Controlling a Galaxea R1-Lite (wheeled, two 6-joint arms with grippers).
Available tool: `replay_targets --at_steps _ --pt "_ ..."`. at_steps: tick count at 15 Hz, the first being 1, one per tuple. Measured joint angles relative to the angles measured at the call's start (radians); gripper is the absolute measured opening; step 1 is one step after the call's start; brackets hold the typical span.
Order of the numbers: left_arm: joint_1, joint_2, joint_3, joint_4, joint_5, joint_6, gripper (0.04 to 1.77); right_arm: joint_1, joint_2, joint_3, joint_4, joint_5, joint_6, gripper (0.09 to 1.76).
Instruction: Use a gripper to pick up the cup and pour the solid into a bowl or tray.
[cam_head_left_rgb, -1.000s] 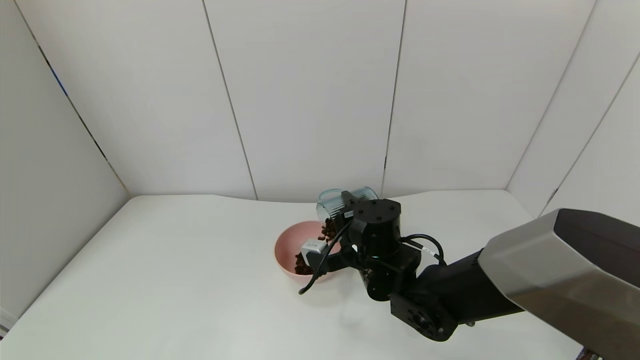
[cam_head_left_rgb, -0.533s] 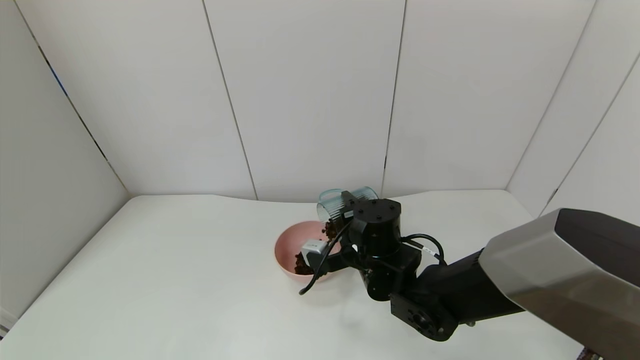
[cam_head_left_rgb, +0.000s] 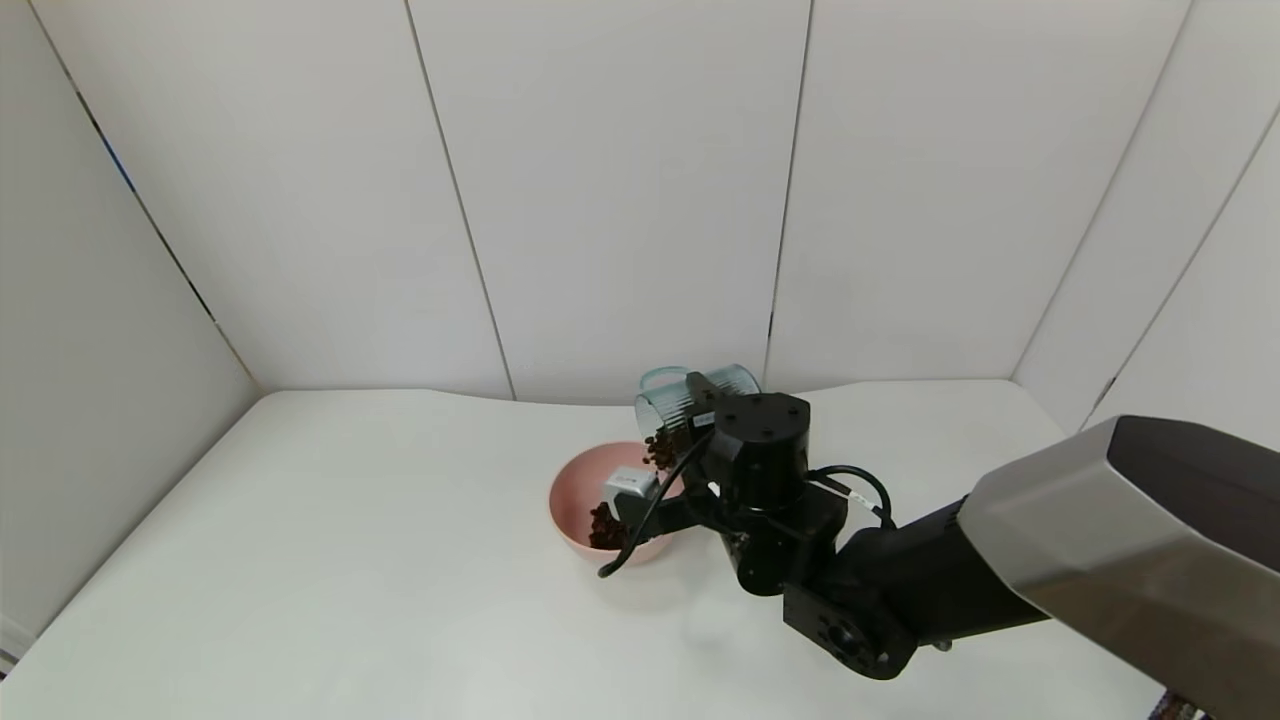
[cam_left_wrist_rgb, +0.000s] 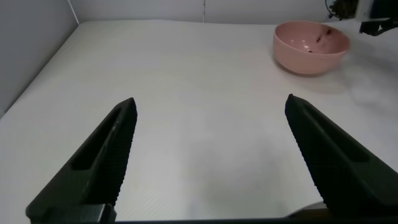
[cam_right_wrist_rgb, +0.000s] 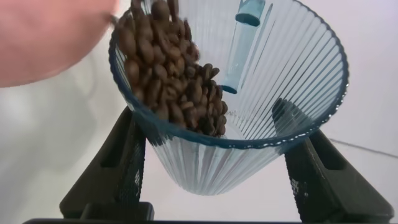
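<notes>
Head view first: we see the right gripper (cam_head_left_rgb: 700, 415) clamped on the cup (cam_head_left_rgb: 690, 400), a ribbed translucent blue-grey tumbler tipped on its side above the far right rim of the matte pink bowl (cam_head_left_rgb: 575, 500); dark brown beans (cam_head_left_rgb: 660, 450) sit at the cup's mouth, more lie in the bowl, all on the white table (cam_head_left_rgb: 350, 560). Left wrist view: we see the left gripper (cam_left_wrist_rgb: 208, 158) with jaws wide apart, holding nothing, low over the table, well apart from the bowl (cam_left_wrist_rgb: 311, 53). Right wrist view: black jaws flank the cup (cam_right_wrist_rgb: 273, 118), beans (cam_right_wrist_rgb: 168, 68) piled against its lower wall at the rim.
</notes>
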Motion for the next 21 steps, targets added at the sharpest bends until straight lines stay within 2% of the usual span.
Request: replay_targets --at_steps 2,10,21 --pt "0.0 0.0 0.0 0.0 0.0 0.0 1.72 -0.005 0.0 0.003 -0.006 0.0 0.04 1.32" --pt "0.0 0.0 0.0 0.0 0.0 0.0 1.72 -0.01 0.016 0.01 0.004 0.001 0.351 1.32" --pt "0.0 0.0 0.0 0.0 0.0 0.0 1.72 -0.05 0.014 0.04 0.005 0.003 0.716 1.32"
